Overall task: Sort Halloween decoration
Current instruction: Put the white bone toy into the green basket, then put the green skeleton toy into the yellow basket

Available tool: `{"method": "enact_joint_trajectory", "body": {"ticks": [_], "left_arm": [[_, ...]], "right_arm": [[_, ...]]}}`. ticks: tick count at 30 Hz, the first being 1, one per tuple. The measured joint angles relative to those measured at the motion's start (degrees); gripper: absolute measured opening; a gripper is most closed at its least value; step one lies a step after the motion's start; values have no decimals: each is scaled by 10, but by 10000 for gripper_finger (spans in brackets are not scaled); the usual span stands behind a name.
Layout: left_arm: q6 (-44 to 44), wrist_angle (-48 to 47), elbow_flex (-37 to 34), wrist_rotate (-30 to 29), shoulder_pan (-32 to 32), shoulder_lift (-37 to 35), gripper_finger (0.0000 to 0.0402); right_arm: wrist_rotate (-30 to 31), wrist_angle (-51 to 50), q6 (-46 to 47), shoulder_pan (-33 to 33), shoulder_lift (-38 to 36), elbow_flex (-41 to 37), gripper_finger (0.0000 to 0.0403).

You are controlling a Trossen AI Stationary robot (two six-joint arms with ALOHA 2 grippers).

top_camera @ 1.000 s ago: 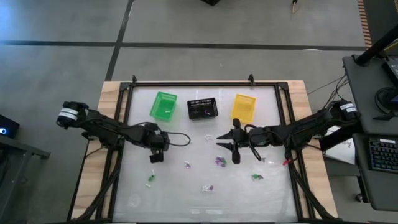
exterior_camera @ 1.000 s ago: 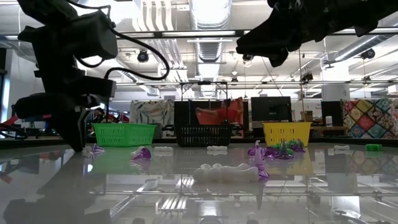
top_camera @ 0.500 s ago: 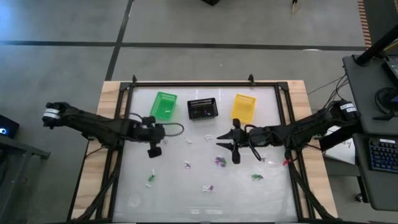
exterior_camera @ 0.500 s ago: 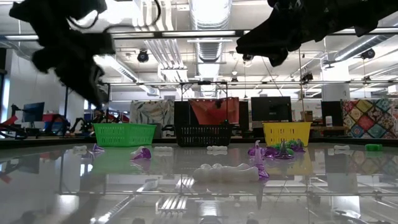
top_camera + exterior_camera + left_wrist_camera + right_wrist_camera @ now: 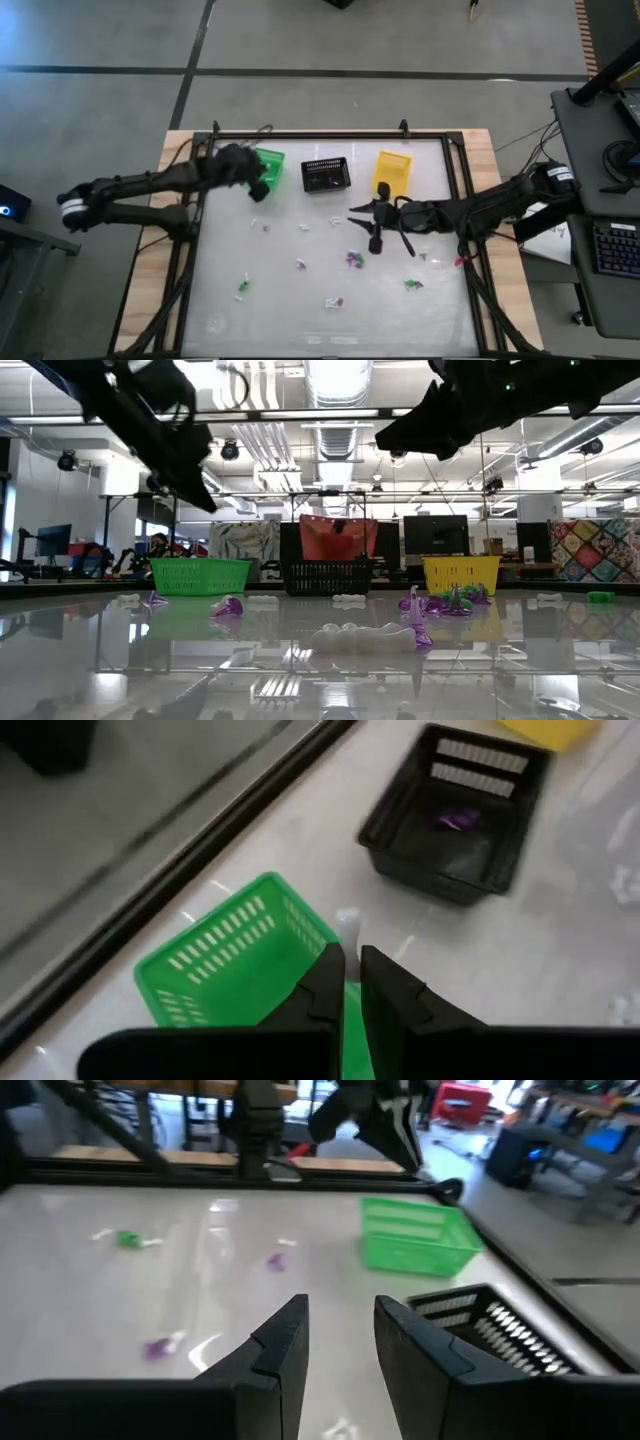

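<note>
Small Halloween decoration trinkets, white, purple and green, lie scattered on the white table top, among them a purple one (image 5: 352, 260) and a green one (image 5: 412, 284). My left gripper (image 5: 258, 188) hangs shut above the near corner of the green basket (image 5: 263, 166); its own view (image 5: 352, 982) looks down on that basket (image 5: 225, 970). My right gripper (image 5: 366, 227) hovers open over the table's middle, nothing between its fingers (image 5: 340, 1345). My left gripper shows a green sliver (image 5: 350, 1012) in the slit between its shut fingers. I cannot tell whether that is a held trinket or the green basket behind.
The black basket (image 5: 326, 175), with a purple trinket (image 5: 460, 818) inside, and the yellow basket (image 5: 391, 172) stand in a row with the green one along the far side. A dark frame (image 5: 310, 134) rims the table top. Open table lies between the trinkets.
My left gripper has risen from the table's left-middle and swung toward the far edge, turning as it went, and now hangs by the green basket. White and purple trinkets show where it stood. My right gripper has rolled a little in place.
</note>
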Motion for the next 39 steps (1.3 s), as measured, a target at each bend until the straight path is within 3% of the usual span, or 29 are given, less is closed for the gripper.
{"method": "enact_joint_trajectory", "body": {"ticks": [3,7,15,20,28,34,39], "left_arm": [[12,20,0,50,60,49,0],[42,11,0,54,107,102,0],[68,9,10,58,128,149,3],[79,-19,39,58,128,167,32],[95,-26,50,57,131,174,84],[92,-37,60,58,130,144,101],[88,-2,48,122,116,80,102]], "right_arm": [[1,2,-12,-21,0,0,107],[1,6,-20,-56,0,0,107],[1,11,-18,-116,0,0,107],[0,11,-9,-134,0,6,107],[0,10,-4,-136,0,13,107],[-1,5,40,-136,0,21,107],[-83,-86,152,-137,0,49,107]]}}
